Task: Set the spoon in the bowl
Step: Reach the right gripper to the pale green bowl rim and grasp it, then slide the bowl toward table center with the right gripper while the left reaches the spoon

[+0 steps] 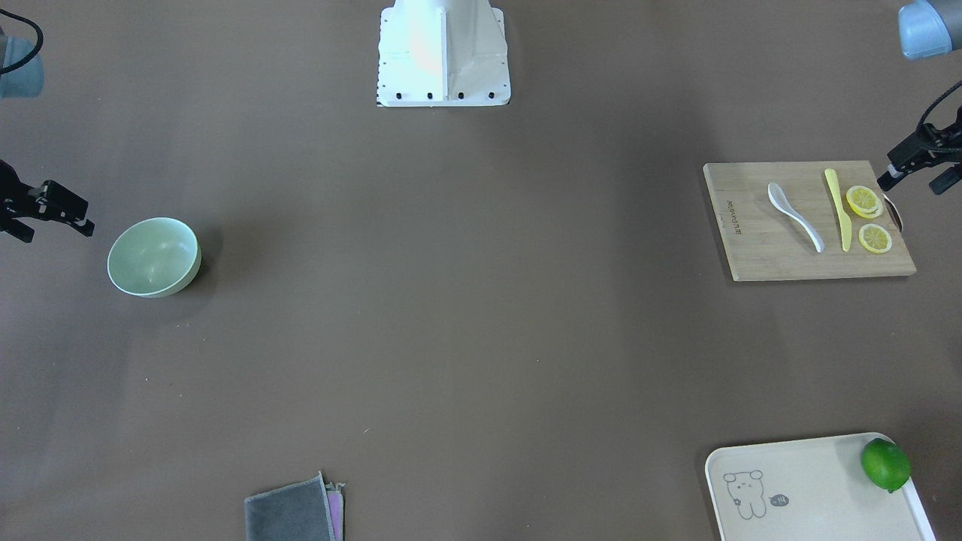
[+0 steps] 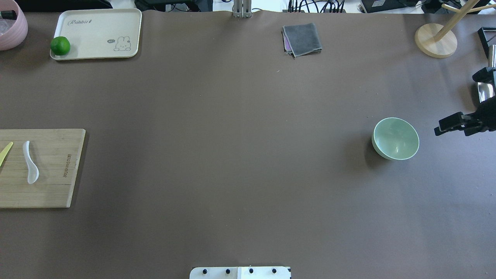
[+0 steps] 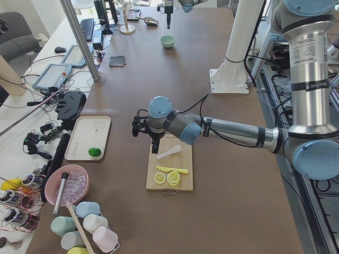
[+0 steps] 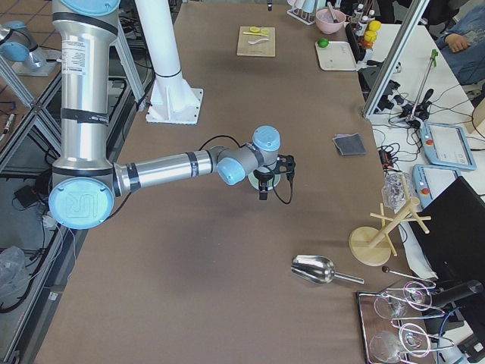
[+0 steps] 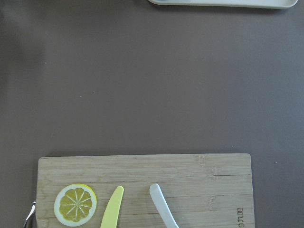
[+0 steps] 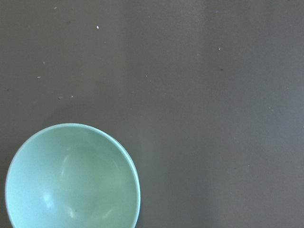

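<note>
The white spoon (image 1: 795, 216) lies on a wooden cutting board (image 1: 759, 255), between the board's printed mark and a yellow knife; it also shows in the overhead view (image 2: 30, 162) and the left wrist view (image 5: 164, 209). The mint-green bowl (image 1: 154, 257) stands empty on the far side of the table (image 2: 395, 138), and fills the lower left of the right wrist view (image 6: 71, 178). My left gripper (image 1: 913, 184) hovers over the board's handle end, open and empty. My right gripper (image 2: 453, 132) hovers just beside the bowl, open and empty.
A yellow knife (image 1: 838, 209) and lemon slices (image 1: 864, 201) share the board. A cream tray (image 1: 812, 488) holds a lime (image 1: 885, 464). A grey cloth (image 1: 293, 515) lies at the table's edge. A wooden stand (image 2: 436, 40) and a metal scoop (image 4: 318, 269) are beyond the bowl.
</note>
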You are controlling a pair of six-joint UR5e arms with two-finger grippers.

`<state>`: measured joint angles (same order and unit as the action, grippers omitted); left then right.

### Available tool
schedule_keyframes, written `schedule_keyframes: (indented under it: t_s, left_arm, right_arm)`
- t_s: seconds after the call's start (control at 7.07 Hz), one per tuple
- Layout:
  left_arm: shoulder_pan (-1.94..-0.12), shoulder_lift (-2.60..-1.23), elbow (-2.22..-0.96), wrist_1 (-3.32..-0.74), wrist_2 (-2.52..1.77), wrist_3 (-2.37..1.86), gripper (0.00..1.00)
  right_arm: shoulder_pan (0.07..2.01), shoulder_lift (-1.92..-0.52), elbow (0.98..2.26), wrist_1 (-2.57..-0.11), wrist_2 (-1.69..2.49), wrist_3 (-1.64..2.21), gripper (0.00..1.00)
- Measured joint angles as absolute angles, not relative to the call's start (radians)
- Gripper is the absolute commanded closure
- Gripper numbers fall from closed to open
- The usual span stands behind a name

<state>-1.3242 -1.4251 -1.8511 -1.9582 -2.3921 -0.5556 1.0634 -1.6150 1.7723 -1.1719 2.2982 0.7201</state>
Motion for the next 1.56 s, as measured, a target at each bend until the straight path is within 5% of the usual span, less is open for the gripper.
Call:
schedule_keyframes:
  t_s: [0.28, 0.57, 0.71, 1.27, 1.56]
  left_arm:
    - [-1.314, -1.425, -1.851, -1.961, -2.392, -0.564, 0.03]
    - [-1.312, -1.427, -1.851, -1.962, -2.391, -0.564, 0.03]
    - [-1.312, -1.428, -1.851, -1.962, -2.392, -0.564, 0.03]
    - [-1.272, -1.423, -1.852, -1.965, -2.401, -0.693, 0.04]
    - [-1.165, -1.418, -1.839, -1.997, -2.355, -0.844, 0.11]
  right_arm:
    - [1.025, -1.566, 1.673, -1.118, 2.296, 0.733, 0.17]
    - [0.995, -1.546, 1.595, -1.041, 2.295, 0.749, 0.92]
    - [0.982, -1.541, 1.583, -1.027, 2.296, 0.771, 1.0]
    - [0.961, -1.526, 1.652, -1.022, 2.305, 0.832, 1.0]
    - [0.883, -1.411, 1.696, -1.03, 2.288, 1.037, 1.0]
